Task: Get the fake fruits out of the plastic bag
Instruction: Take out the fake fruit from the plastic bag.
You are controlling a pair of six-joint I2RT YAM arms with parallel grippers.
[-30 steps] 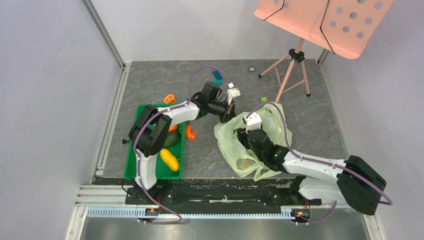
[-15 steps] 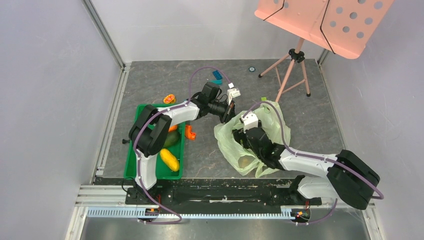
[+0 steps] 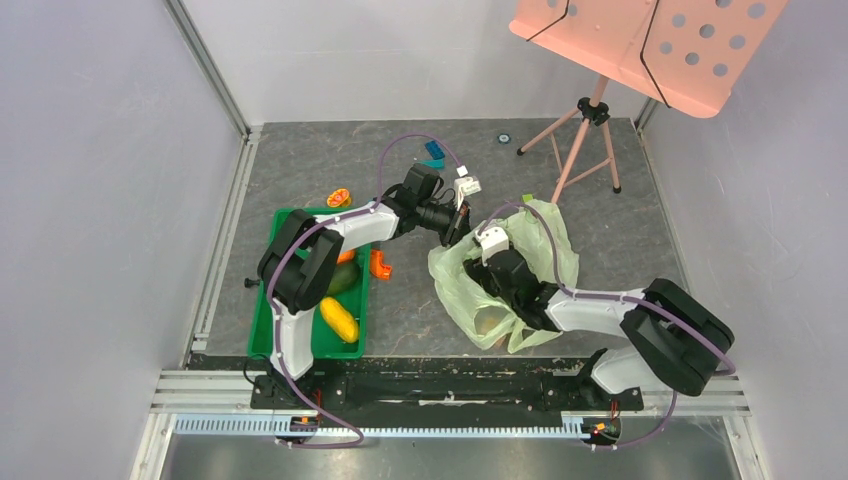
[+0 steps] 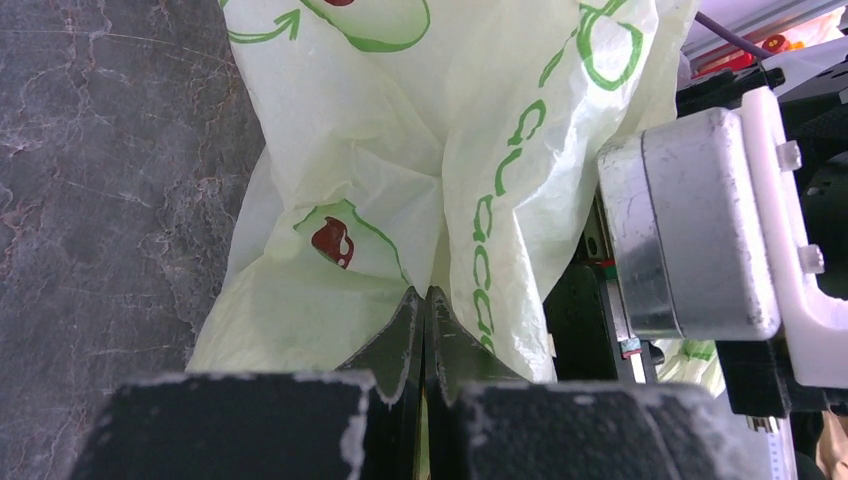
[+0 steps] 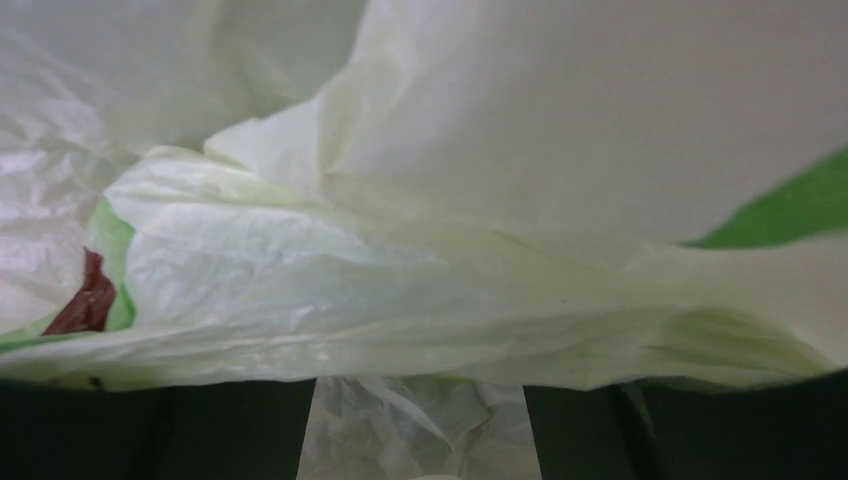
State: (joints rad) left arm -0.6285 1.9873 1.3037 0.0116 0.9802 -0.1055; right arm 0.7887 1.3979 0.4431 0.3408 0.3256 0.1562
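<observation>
the plastic bag lies crumpled at the centre of the overhead frame on the dark grey table, pale green and printed with halved avocados. the left gripper reaches in from the upper left of the bag. its fingers are pressed together, with the bag's rim pinched between them and the film bunching up above the tips.

the right gripper is pushed into the bag's mouth from the right. in its wrist view, creased film fills nearly the whole frame. its two dark fingers stand wide apart at the bottom edge with only crinkled film in the gap. a fold hides the tips, and nothing shows in their grasp.

a pale rounded lump shows through the film near the bag's lower edge, and i cannot tell what it is.

at the left of the overhead frame a green tray holds a yellow fake fruit and a dark green fake avocado, with an orange fake fruit partly under the left arm. an orange curved piece lies just right of the tray.
</observation>
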